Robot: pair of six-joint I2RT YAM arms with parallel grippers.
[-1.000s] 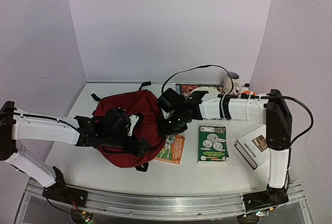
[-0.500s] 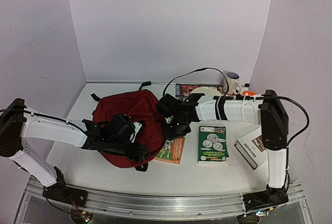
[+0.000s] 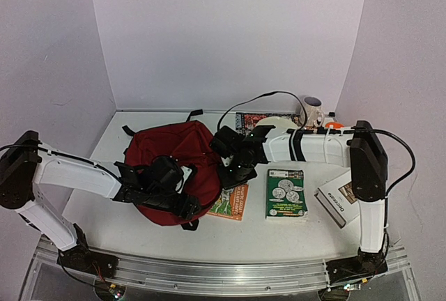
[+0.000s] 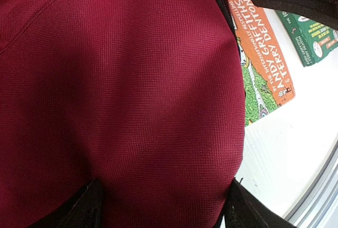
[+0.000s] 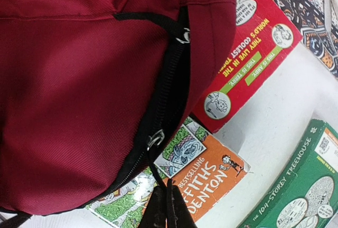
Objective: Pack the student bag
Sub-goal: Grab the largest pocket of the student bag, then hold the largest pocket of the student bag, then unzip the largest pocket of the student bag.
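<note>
Top: bag [image 3: 174, 151] on counter [image 3: 293, 235], both arms on it, orange book [image 3: 230, 202] tucked under its right edge. Left wrist: left pincer [image 4: 163, 212] spread wide astride bag's bulge, no clear hold, so a tug could drag the soft bag rather than run the zip. Right wrist: right pincer [image 5: 166, 207] pinched tight on thin zip pull [image 5: 155, 140] by bag's edge; cord could slip free.

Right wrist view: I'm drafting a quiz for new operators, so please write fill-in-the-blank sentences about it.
The student bag is dark ____.
The right gripper, pinching the zipper cord, is ____.
The orange book lies partly ____ the bag.
The green book has a spine that reads 104-Storey ____.
Missing: red; shut; under; Treehouse.
</note>
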